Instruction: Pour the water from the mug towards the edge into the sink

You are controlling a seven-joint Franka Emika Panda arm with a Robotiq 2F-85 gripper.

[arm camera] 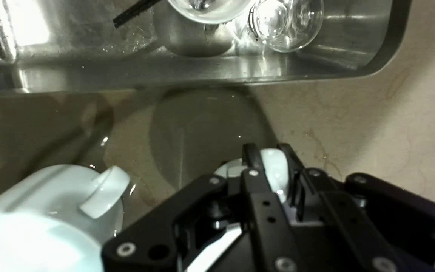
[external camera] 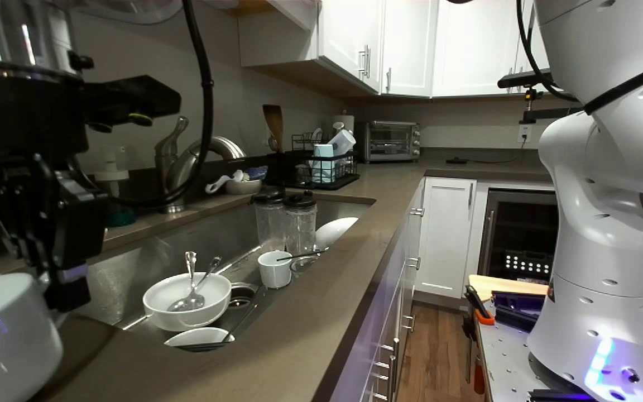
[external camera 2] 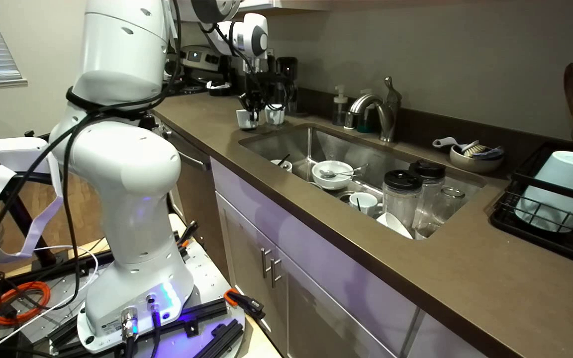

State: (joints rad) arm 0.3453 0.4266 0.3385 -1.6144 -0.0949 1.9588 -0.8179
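Gripper [arm camera: 269, 154] points down, drawn nearly together, only a narrow gap left between its fingers [arm camera: 252, 155]; that gap is filled by the white handle [arm camera: 276, 172] of the mug [external camera 2: 245, 120], pinched from both sides. In wrist view the mug's body is mostly hidden behind the gripper. In an exterior view it looks roughly upright, past the end of the sink [external camera 2: 356, 151], on or just above the countertop [external camera 2: 465, 258]; which of the two, unclear. A second white mug [arm camera: 51, 192] is near it, farther from the front edge [external camera 2: 366, 258]
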